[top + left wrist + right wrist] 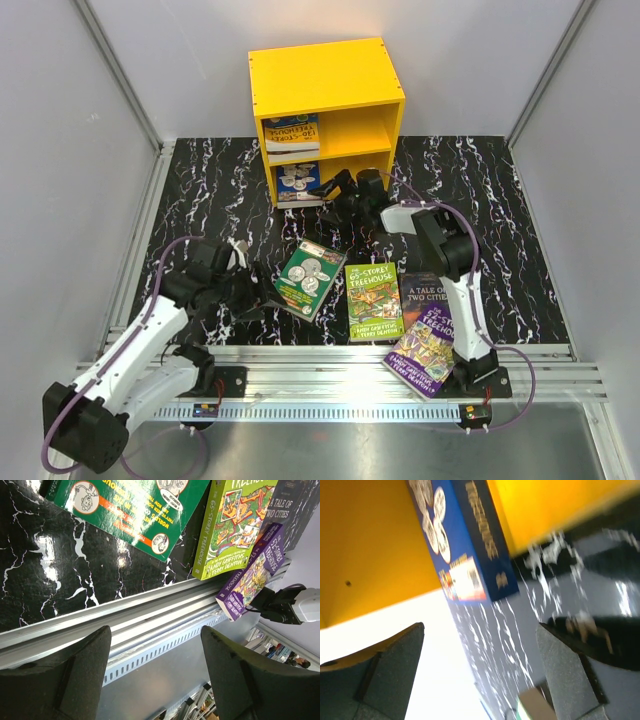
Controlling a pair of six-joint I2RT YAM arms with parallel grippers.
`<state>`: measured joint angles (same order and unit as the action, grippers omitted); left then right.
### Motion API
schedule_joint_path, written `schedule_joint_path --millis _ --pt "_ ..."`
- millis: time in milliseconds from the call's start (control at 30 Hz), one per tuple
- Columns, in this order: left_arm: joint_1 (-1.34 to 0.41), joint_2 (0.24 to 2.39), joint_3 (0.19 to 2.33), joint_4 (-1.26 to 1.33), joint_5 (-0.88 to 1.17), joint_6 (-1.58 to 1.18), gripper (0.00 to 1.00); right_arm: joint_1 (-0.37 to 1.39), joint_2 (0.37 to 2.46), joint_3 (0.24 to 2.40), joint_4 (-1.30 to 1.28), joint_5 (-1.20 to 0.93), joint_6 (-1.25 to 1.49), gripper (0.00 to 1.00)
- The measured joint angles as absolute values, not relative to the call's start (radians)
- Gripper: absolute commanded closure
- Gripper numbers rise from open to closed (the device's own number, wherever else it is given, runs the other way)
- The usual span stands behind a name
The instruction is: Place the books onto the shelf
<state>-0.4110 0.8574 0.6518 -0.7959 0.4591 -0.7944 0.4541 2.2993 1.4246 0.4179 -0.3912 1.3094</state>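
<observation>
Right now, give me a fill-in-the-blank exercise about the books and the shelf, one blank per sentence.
1. The shelf is painted ____.
2. The right pincer stands open at the shelf's ____ compartment.
3. The purple book partly covers the dark book titled A Tale of Two ____.
4. The number of books lying on the table, outside the shelf, is ____.
Missing words: yellow; lower; Cities; four.

Plain pale grey walls (60, 120) are enclosing a black surface (200, 190) with white marble veins on three sides. Slim aluminium posts (120, 75) are standing in the back corners. A ribbed aluminium rail (300, 365) is running along the near edge and is reflecting bright light.
</observation>
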Motion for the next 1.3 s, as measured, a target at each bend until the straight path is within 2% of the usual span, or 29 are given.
schedule_joint_path --millis 267,433,700,967,1300 --pt "-0.411 0.891 0.648 -0.746 0.458 -0.805 0.26 0.443 2.135 1.358 0.196 -0.386 1.158 0.00" --pt "-0.411 0.931 0.656 -0.741 0.411 -0.781 0.25 0.441 1.931 1.262 0.010 -0.363 1.029 0.00" --pt "-0.406 1.161 0.770 -0.710 0.250 -0.710 0.25 0.462 1.636 1.105 -0.188 -0.369 0.907 0.00" --pt "-0.403 1.491 0.927 -0.607 0.179 -0.623 0.26 0.667 1.615 1.019 -0.279 -0.368 0.931 0.00" --pt "-0.400 1.673 0.963 -0.503 0.236 -0.582 0.27 0.672 1.662 0.953 -0.321 -0.362 0.971 0.00"
